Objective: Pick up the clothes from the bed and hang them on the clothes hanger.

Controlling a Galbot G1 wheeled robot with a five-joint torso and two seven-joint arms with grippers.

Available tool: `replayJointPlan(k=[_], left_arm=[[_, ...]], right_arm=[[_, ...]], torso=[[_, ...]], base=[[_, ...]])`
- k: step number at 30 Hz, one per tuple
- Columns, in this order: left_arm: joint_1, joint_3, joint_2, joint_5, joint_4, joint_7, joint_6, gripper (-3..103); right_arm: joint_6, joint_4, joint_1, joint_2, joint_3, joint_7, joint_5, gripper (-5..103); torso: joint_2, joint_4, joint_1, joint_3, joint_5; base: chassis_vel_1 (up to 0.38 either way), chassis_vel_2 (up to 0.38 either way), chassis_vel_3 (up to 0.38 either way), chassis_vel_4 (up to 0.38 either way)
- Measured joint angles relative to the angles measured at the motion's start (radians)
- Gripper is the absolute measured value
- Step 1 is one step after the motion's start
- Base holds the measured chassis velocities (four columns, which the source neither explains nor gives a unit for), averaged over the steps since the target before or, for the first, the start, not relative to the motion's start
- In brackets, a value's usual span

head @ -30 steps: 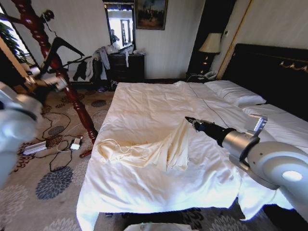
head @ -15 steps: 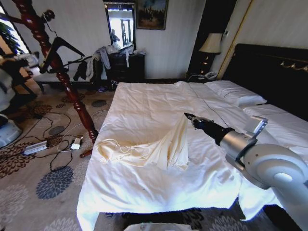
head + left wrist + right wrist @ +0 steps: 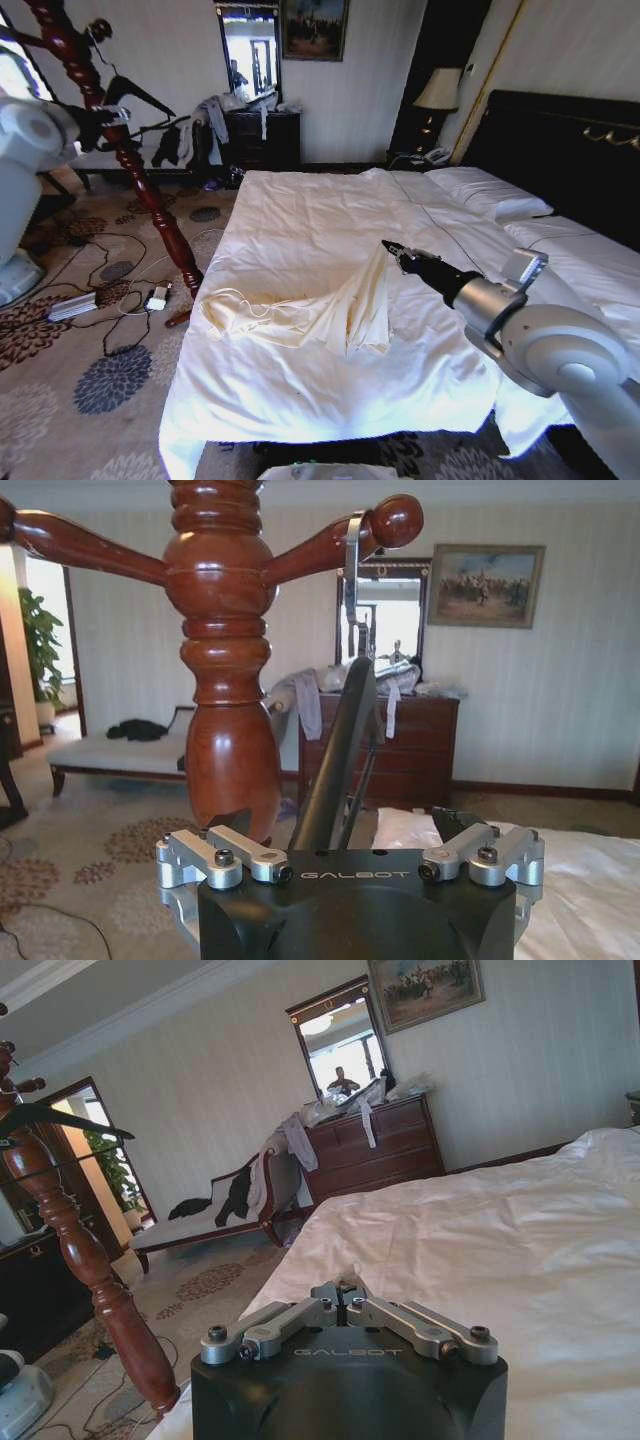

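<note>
Two pincers busy: our right pincer (image 3: 388, 246) shut on shirt (image 3: 310, 305), frame centre on bed (image 3: 300, 210), held steady; left pincer (image 3: 350, 855), upper left, open around hanger (image 3: 335, 760).

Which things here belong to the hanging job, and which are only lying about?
Job: cream long-sleeved shirt, white bed, slim black hanger, right hand pinching the shirt, left hand at the hanger.
Lying about: grey garments on dark dresser, floor cables, lamp.
</note>
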Motion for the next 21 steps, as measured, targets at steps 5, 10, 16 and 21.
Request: replayJointPlan(k=[5,10,16,21], left_arm=[[-0.031,0.01,-0.017,-0.062,0.032,-0.011,0.053,101],[-0.034,0.006,-0.023,-0.081,0.038,-0.024,0.065,89],[-0.037,0.006,-0.033,-0.082,0.045,-0.028,0.065,62],[-0.036,0.007,-0.034,-0.084,0.044,-0.026,0.063,52]], right_arm=[[0.0,0.0,0.003,-0.002,0.0,0.001,-0.001,0],[0.0,0.0,0.003,0.001,-0.006,0.001,-0.006,0],[0.0,0.0,0.003,0.003,-0.01,0.002,-0.01,0],[0.001,0.0,0.001,0.006,-0.011,0.004,-0.011,0]], torso=[[0.0,0.0003,0.0,0.0,-0.0006],[0.0,0.0003,0.0,0.0,-0.0005],[0.0,0.0,0.0,0.0,-0.0003],[0.0,0.0002,0.0,0.0,-0.0005]], base=[[0.0,0.0,0.0,0.0],[0.0,0.0,0.0,0.0],[0.0,0.0,0.0,0.0],[0.0,0.0,0.0,0.0]])
